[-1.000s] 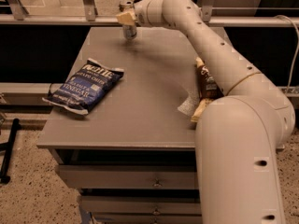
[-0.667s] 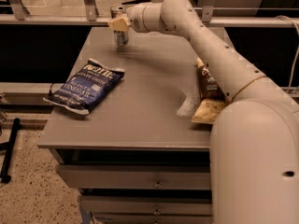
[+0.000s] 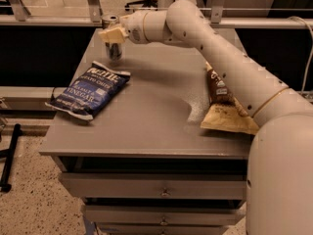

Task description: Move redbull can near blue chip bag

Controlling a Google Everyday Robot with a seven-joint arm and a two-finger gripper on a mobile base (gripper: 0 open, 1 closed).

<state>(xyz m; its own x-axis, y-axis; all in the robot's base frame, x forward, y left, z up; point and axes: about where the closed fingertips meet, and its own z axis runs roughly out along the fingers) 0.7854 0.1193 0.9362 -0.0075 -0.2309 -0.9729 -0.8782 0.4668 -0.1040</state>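
Silver and blue, the redbull can (image 3: 114, 50) is in the upper left of the frame, pinched between the fingers of the gripper (image 3: 113, 34). I think it should be kept upright and set down just beside the blue chip bag (image 3: 90, 89), not on its crinkly edge.

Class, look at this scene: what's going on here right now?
The robot arm's pincer grips the redbull can near the table's far left corner. The blue chip bag lies flat just in front of it, apart from the can. A tan chip bag sits at the right edge, beside the arm.
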